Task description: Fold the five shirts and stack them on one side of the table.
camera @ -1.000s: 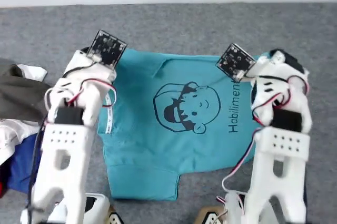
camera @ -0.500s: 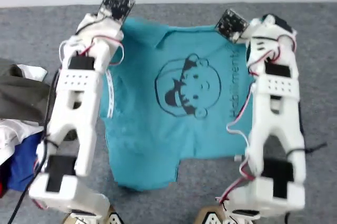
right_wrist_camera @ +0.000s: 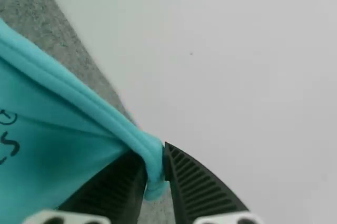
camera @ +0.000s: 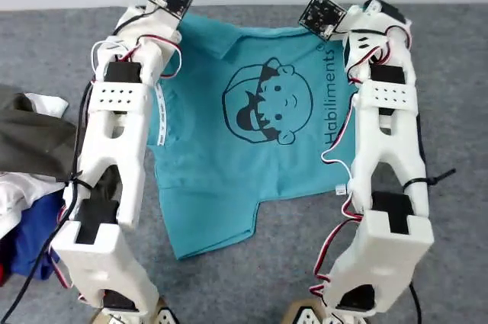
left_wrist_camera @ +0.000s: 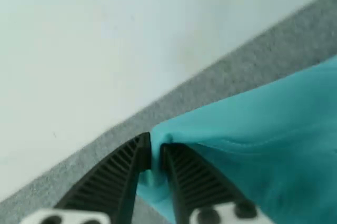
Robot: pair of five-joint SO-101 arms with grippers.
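Teal soft-knit T-shirt with a dark cartoon-face print [camera: 206,179] lies print-up in the middle of the grey felt-like table top [camera: 305,263], collar end toward 9 o'clock, hem toward 3 o'clock, one lower flap sticking out around 7 o'clock. Left gripper [left_wrist_camera: 155,145] is pinched narrow on the shirt's far corner at about 11 o'clock, fabric bunched between the ribbed jaws. Right gripper [right_wrist_camera: 154,155] is likewise clamped tight on a rolled edge of the shirt at about 1 o'clock. Both arms are stretched out along the shirt's sides, so the top edge looks held taut between them. Loose pile of dark, white and blue garments [camera: 27,156] sits at 9 o'clock, just beside the left arm. Handling judgement: light, limp, no stiffness, will sag and crease wherever it isn't supported; not fragile, not really slippery, though a thin pinch could slide off the hem. Best holds look like seams or doubled edges at shoulders and hem corners, both sides at once, to keep it flat. Single-point grabs would likely just bunch it.
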